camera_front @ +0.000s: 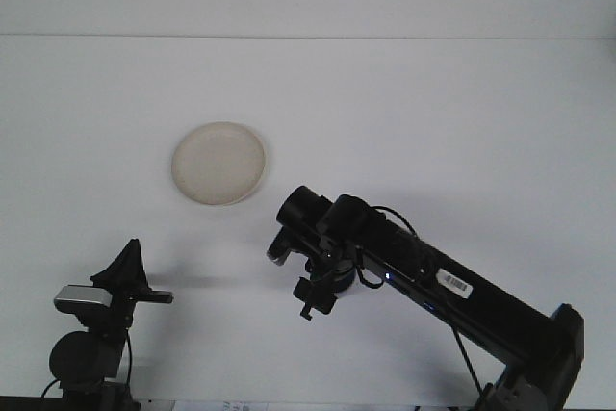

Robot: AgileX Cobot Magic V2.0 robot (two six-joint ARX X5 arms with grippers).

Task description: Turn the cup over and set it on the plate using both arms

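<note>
1. Sitting flat on the white matte table (433, 122): a round cream plate (219, 163) with a shallow raised rim and bare dull surface, at about 10 o'clock from table centre.
2. Right gripper (281, 245) on a glossy black boxy arm (452, 286) reaches in from 5 o'clock; its tip sits near the plate, at the plate's 5 o'clock. Can't tell how far the fingers are spread or what they hold.
3. Left gripper (123, 276) at 7 o'clock: dark, pointed, wedge-shaped; opening unreadable.
4. Cup not visible.
</note>
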